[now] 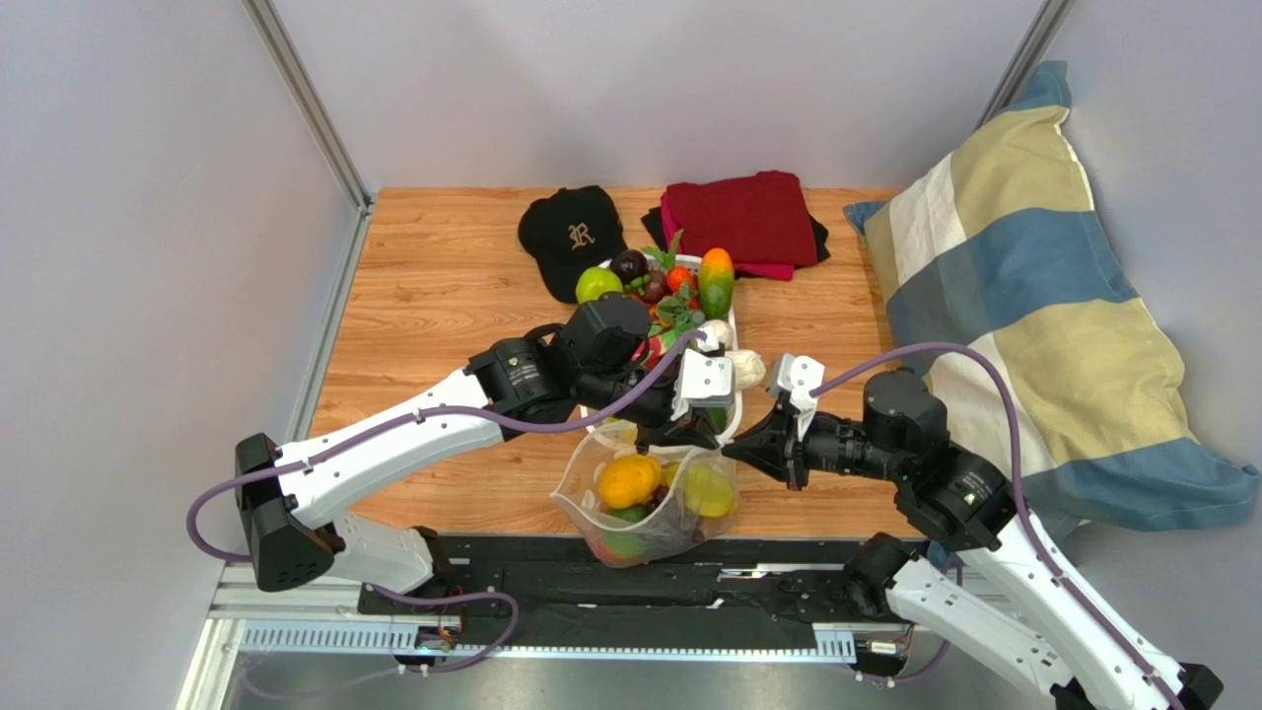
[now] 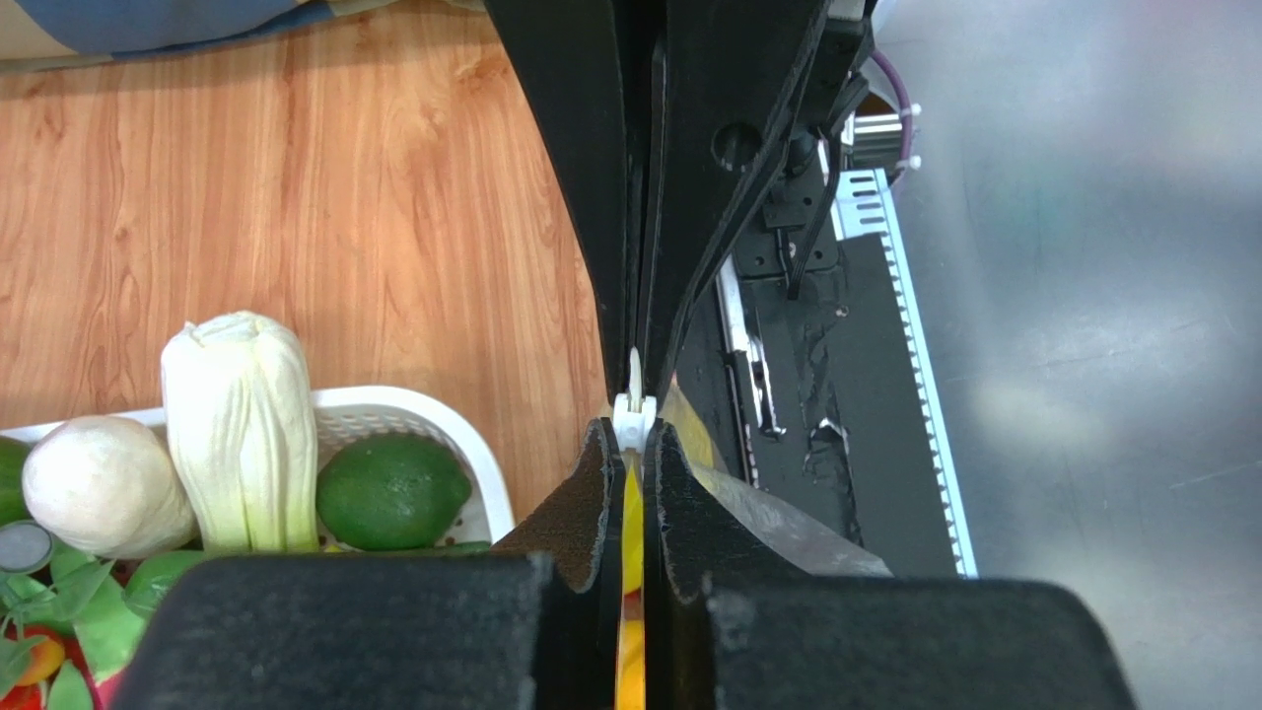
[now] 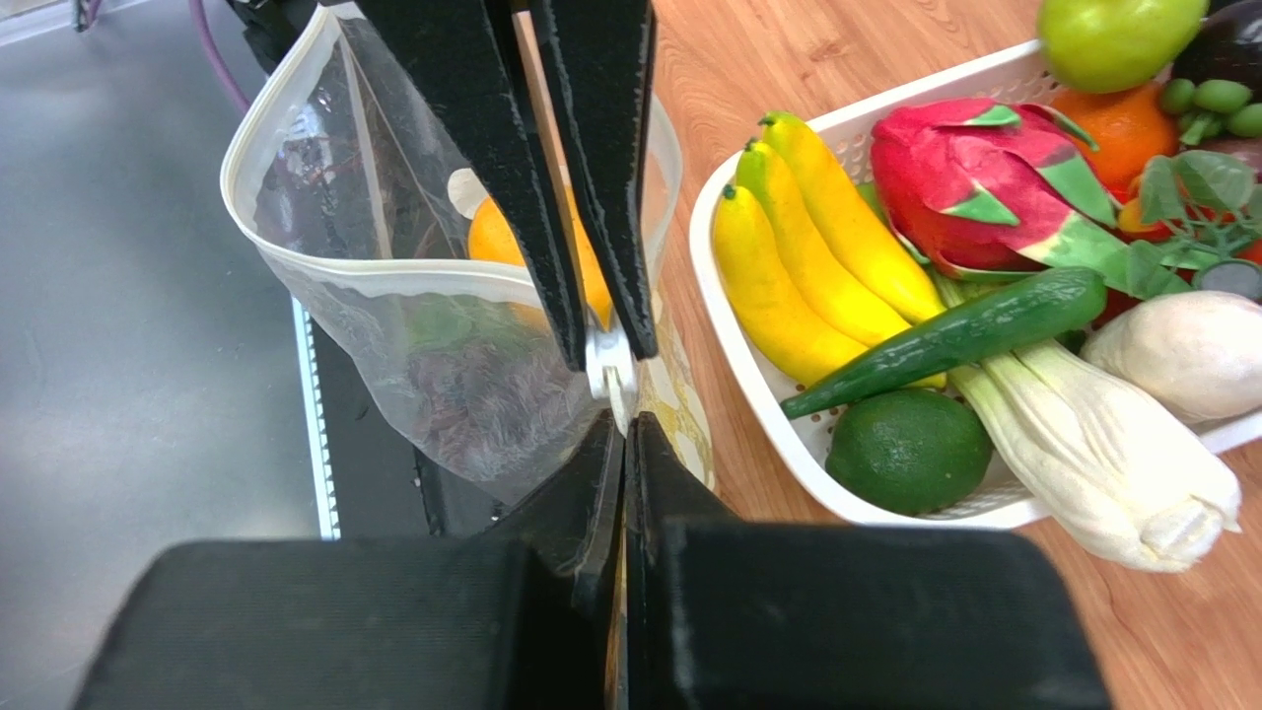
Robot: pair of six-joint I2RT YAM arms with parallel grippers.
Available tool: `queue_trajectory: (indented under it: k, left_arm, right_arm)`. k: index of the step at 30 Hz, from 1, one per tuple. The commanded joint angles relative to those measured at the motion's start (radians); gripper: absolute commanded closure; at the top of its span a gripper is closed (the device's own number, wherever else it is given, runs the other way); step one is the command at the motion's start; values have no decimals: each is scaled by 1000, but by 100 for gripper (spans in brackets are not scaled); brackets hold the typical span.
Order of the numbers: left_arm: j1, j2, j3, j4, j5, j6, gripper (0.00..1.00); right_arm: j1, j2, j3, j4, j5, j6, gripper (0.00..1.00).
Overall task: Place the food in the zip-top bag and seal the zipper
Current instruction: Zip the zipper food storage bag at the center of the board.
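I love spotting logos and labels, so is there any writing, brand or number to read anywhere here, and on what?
"R": a pale stitched emblem on the front of the black cap. Its interlaced strokes are too small to tell whether a second letter is there.
Nothing else in the three views carries text that can be read.

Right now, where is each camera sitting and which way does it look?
Top external: above and behind the arms, looking down on the table; both arms show.
Left wrist: on the left arm, looking along the left gripper pinching the zip-top bag.
Right wrist: on the right arm, looking along the right gripper pinching that bag.
Shared: both wrist views show the lime.
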Motion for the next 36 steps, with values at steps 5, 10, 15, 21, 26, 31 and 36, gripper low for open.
queue_trajectory:
  k: [5, 10, 15, 21, 26, 31, 36]
  left_arm:
    - [0, -104, -70, -178, -38, 79, 100]
    - [17, -165, -76, -282, -76, 95, 100]
    - [60, -224, -90, -406, -98, 110, 100]
    - [88, -351, -142, -503, -203, 168, 100]
    - [111, -426, -168, -571, -265, 191, 100]
    - [138, -498, -188, -646, -354, 222, 100]
    - [180, -552, -211, -669, -445, 239, 100]
  right_arm:
    - [5, -91, -10, 32, 168, 24, 100]
    - [4, -120, -21, 10, 248, 38, 100]
    - [3, -140, -29, 1, 357, 60, 100]
    - [2, -155, -26, -27, 446, 70, 100]
    - [-1, -161, -19, -48, 489, 57, 100]
    - [-6, -170, -19, -59, 512, 48, 100]
    - [-7, -172, -22, -65, 508, 43, 100]
